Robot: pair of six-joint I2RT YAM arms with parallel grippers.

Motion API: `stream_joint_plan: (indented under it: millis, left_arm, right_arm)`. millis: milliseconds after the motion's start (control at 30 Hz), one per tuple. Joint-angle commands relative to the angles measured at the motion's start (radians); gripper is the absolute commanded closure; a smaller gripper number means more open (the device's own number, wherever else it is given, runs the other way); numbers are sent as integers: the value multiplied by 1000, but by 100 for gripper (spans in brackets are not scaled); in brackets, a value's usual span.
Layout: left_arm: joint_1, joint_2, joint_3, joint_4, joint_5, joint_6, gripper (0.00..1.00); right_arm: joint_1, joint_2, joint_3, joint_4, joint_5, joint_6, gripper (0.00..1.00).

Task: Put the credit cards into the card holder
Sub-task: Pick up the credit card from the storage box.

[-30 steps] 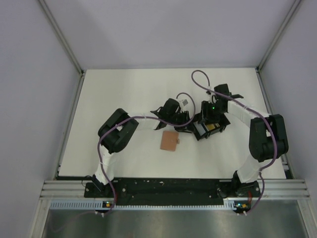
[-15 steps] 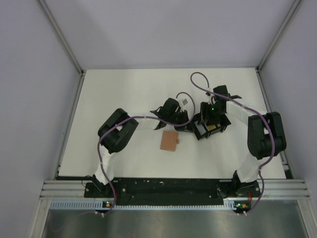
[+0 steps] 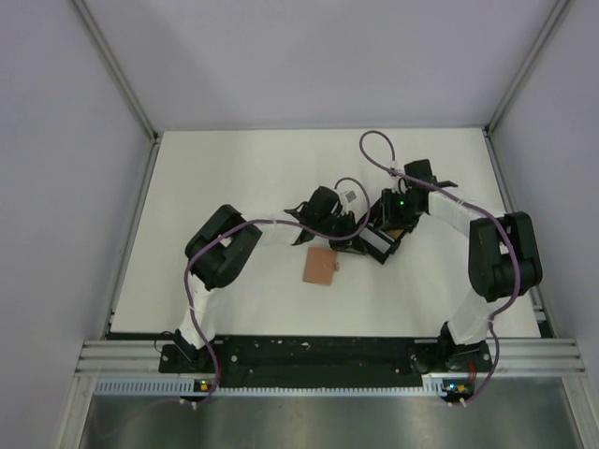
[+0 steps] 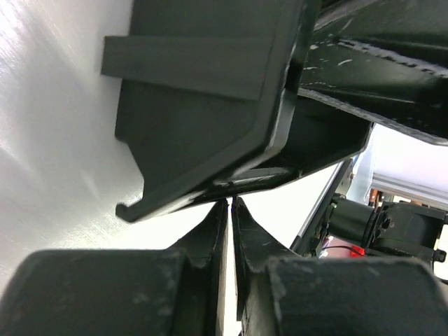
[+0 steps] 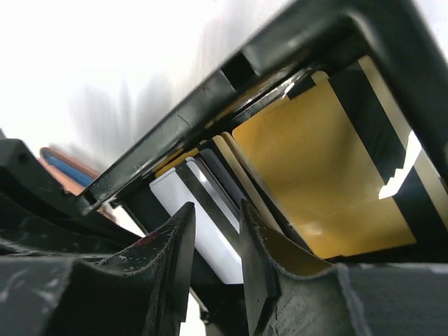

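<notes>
The black tray (image 3: 379, 243) lies open side up on the table between my grippers. In the right wrist view it holds a yellow-orange card (image 5: 329, 182) and a pale card with a dark stripe (image 5: 210, 217), the pale one to the lower left of the other. My right gripper (image 5: 213, 227) is open inside the tray, its fingers on either side of the pale card's edge. My left gripper (image 4: 229, 204) is shut, its tips against the tray's lower rim (image 4: 203, 189). The tan card holder (image 3: 320, 267) lies flat on the table just in front of the left gripper; its edge shows in the right wrist view (image 5: 66, 164).
The white table (image 3: 234, 178) is bounded by a metal frame and grey walls. Both arms meet at the table's middle, purple cables looping over them. The right arm's elbow (image 3: 505, 257) stands near the right edge.
The black tray has turned on the table, still open side up, and shifted slightly left toward the left gripper. The right gripper followed it.
</notes>
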Motion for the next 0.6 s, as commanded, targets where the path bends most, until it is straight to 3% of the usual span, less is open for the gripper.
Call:
stream_joint_plan:
  millis: [0,567]
  left_arm:
    - [-3,5,22,72,-68,9,92]
    - [24,-36,-26,65,-128,4,96]
  right_arm:
    - [32,-62,-4,-28,-204,35,70]
    - [34,-71,-27,-130,-198,-54,73]
